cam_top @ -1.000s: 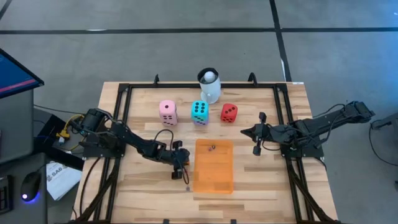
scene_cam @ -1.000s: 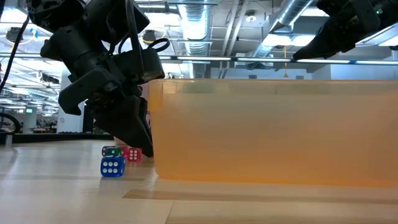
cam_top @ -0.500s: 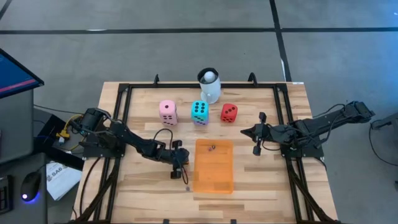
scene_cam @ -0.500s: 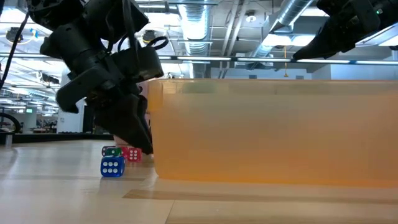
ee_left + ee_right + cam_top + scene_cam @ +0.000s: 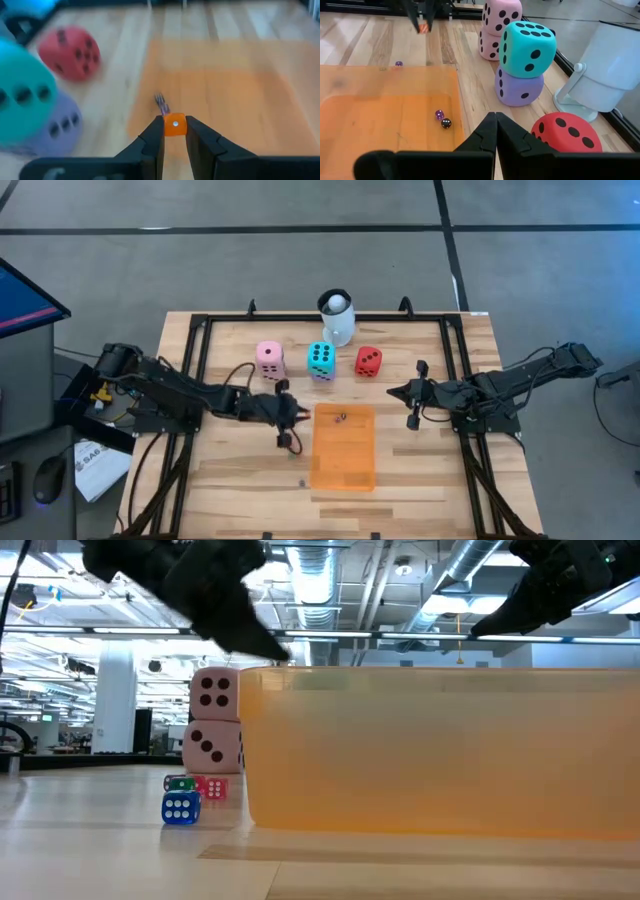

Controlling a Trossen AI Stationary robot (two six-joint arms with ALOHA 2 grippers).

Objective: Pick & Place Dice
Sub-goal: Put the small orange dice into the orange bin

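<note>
The left gripper (image 5: 291, 418) has risen from beside the orange tray (image 5: 343, 448) toward its rim, and is pinching a tiny orange die (image 5: 174, 125). The right gripper (image 5: 412, 418) is idling shut, right of the tray. Small dice (image 5: 181, 808) are lying on the table.

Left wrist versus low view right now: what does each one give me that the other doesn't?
Only the left wrist view shows the left gripper shut on a tiny orange die over the orange tray. Only the low view shows the small blue die, green die and red die lying on the table. Both show the tray.
</note>
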